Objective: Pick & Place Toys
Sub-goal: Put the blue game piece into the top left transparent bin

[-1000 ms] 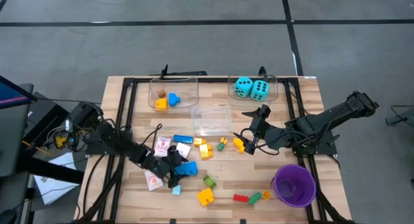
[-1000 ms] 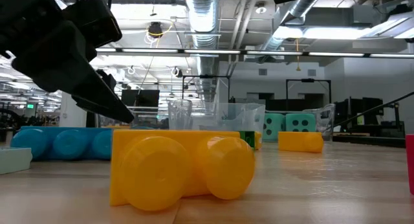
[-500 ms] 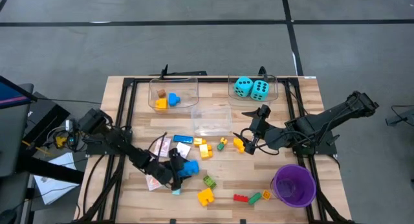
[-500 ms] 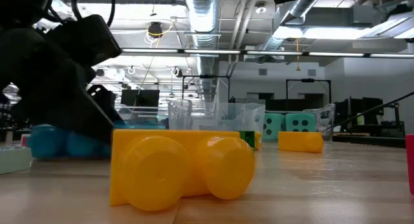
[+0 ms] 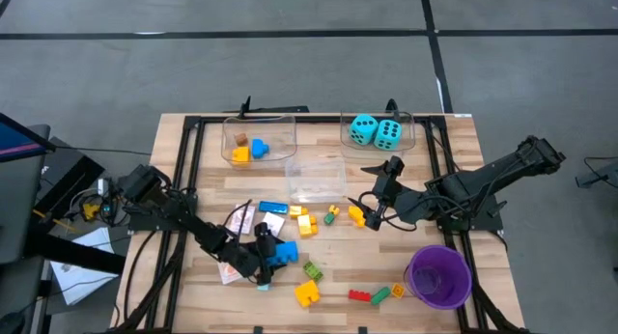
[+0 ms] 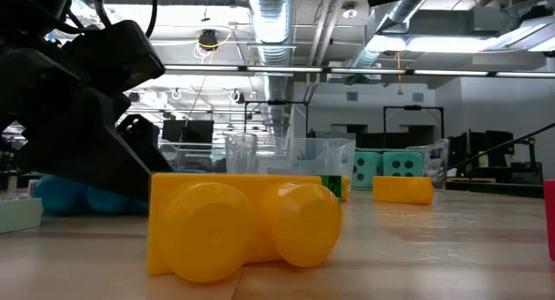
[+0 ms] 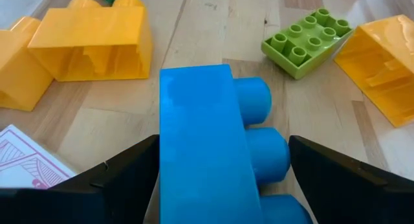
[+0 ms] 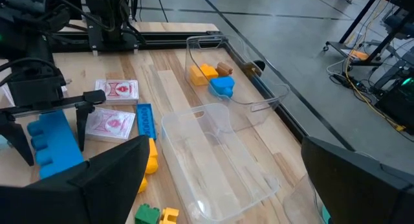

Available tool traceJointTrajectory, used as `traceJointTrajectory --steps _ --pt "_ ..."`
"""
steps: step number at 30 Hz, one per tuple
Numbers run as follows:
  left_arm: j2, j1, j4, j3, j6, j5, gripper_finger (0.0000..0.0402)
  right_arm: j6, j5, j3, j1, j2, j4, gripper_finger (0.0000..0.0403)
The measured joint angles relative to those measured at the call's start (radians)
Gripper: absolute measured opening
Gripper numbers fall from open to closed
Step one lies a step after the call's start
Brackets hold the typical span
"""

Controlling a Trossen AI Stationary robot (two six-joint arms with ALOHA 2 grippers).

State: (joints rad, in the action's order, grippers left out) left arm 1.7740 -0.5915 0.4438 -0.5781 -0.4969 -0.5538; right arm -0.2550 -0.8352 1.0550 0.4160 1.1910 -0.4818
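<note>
A blue brick (image 7: 207, 159) lies on the table near its front left, studs sideways. My left gripper (image 7: 224, 140) is low over the table and open. Its two fingers (image 8: 81, 123) stand on either side of the brick (image 8: 55, 146), with no touch that I can make out. My right gripper (image 5: 372, 210) hangs open above the table's middle right, over a yellow brick (image 5: 357, 216). More toys lie about: a yellow brick (image 5: 307, 293), a green brick (image 7: 307, 39) and card packs (image 5: 241, 218). Two turquoise dice (image 5: 375, 131) sit in a far bin.
Three clear bins stand at the back: one (image 5: 259, 138) with a few bricks, an empty one (image 5: 315, 178) in the middle, one (image 5: 410, 131) with the dice. A purple cup (image 5: 437, 276) stands front right. Small bricks (image 5: 372, 295) lie along the front.
My left gripper has come down and gone toward the blue brick, rolling a little, so that its fingers now flank the brick. In the low view the arm now hides part of the brick. The brick has shifted a little to the right.
</note>
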Motion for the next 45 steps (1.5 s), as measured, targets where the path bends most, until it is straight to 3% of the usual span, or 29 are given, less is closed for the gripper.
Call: traceJointTrajectory --steps 17,26,32,37,45 --pt "0.000 0.000 -0.002 0.001 0.002 -0.007 0.0331 0.000 0.000 0.000 0.000 0.000 0.000 0.0395" --pt "0.000 0.001 -0.002 0.002 0.001 -0.007 0.0255 0.000 0.000 0.000 0.000 0.000 0.000 0.0395" --pt "0.000 0.001 -0.002 0.002 0.001 -0.007 0.0255 0.000 0.000 0.000 0.000 0.000 0.000 0.0395" --pt "0.000 0.001 -0.002 0.002 0.002 -0.007 0.0278 0.000 0.000 0.000 0.000 0.000 0.000 0.0395" --pt "0.000 0.001 -0.002 0.002 0.002 -0.007 0.0254 0.000 0.000 0.000 0.000 0.000 0.000 0.0395"
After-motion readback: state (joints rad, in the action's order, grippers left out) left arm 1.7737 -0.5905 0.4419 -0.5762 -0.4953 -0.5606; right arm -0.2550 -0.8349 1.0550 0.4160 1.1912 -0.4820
